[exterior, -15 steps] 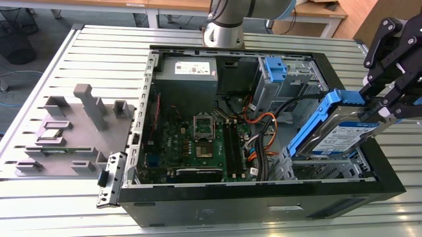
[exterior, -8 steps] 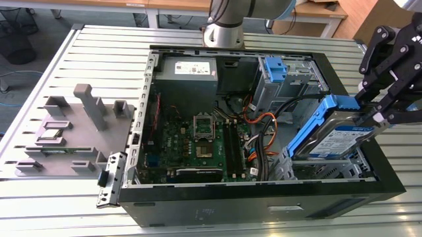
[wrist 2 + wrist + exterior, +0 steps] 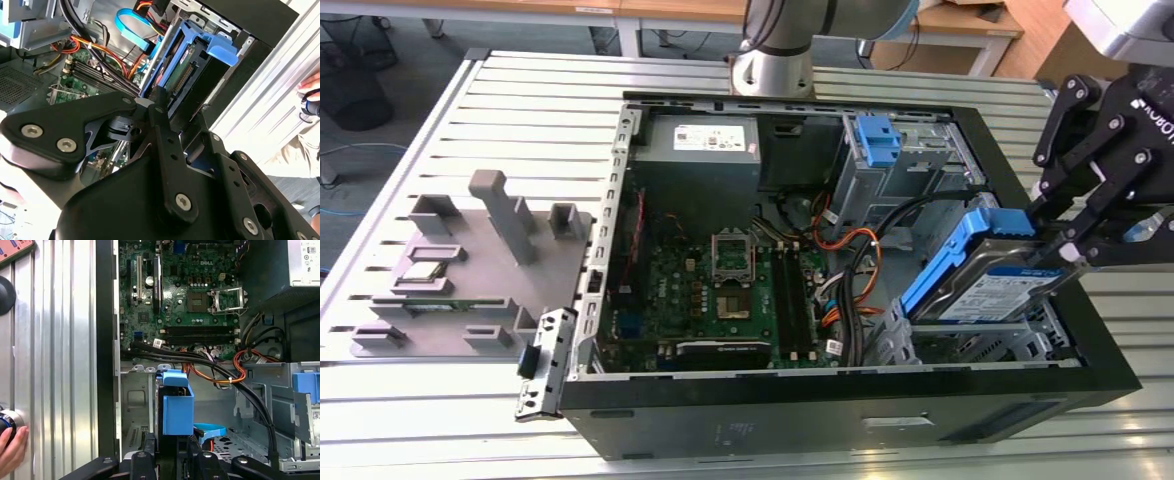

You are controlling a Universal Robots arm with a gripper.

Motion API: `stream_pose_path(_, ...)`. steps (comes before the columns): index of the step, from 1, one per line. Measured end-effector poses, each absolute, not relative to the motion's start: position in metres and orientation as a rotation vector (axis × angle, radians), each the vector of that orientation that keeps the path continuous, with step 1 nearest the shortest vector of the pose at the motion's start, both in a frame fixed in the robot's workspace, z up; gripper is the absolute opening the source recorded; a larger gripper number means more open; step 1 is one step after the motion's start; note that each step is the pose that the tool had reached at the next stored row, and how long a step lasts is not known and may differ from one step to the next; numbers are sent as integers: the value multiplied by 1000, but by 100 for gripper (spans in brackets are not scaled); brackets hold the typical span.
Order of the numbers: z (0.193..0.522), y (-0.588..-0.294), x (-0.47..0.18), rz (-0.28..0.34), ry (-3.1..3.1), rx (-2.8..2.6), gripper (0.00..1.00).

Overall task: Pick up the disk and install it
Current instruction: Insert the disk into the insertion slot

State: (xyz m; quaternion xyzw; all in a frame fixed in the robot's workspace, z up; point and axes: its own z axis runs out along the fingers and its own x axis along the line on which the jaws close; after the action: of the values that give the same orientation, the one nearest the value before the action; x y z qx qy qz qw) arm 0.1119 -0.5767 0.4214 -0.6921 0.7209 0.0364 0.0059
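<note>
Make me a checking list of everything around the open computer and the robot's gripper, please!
Surface: ribbed metal table, with the open computer case lying on it.
Job's things: disk with blue rails, tilted over the drive cage at the exterior view's right; I cannot tell whether it touches the cage.
Clutter: grey tray of parts and a loose metal bracket at the exterior view's left of the case.
Grippers: gripper shut on the disk's upper end.
Cables: black, orange and blue cables inside the case, beside the disk.
Surroundings: a person's hand at the table; wooden desks behind.
</note>
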Motion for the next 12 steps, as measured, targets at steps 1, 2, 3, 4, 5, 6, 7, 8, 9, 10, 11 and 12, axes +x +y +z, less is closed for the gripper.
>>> stream_pose_path(1, 419, -577, 112, 114, 2256, -2166, 35)
stream_pose_path(2, 418, -577, 112, 114, 2256, -2166, 35)
stream_pose_path(3, 416, -577, 112, 114, 2256, -2166, 35)
stream_pose_path(4, 414, -577, 112, 114, 2256, -2166, 35)
stream_pose_path(5, 413, -577, 112, 114, 2256, -2166, 35)
stream_pose_path(6, 412, -577, 112, 114, 2256, -2166, 35)
stream_pose_path(7, 412, -577, 112, 114, 2256, -2166, 35)
stream_pose_path(8, 412, -577, 112, 114, 2256, -2166, 35)
stream_pose_path(9, 412, -577, 112, 114, 2256, -2166, 35)
stream_pose_path(10, 413, -577, 112, 114, 2256, -2166, 36)
stream_pose_path(11, 412, -577, 112, 114, 2256, -2166, 36)
stream_pose_path(12, 412, -577, 112, 114, 2256, -2166, 42)
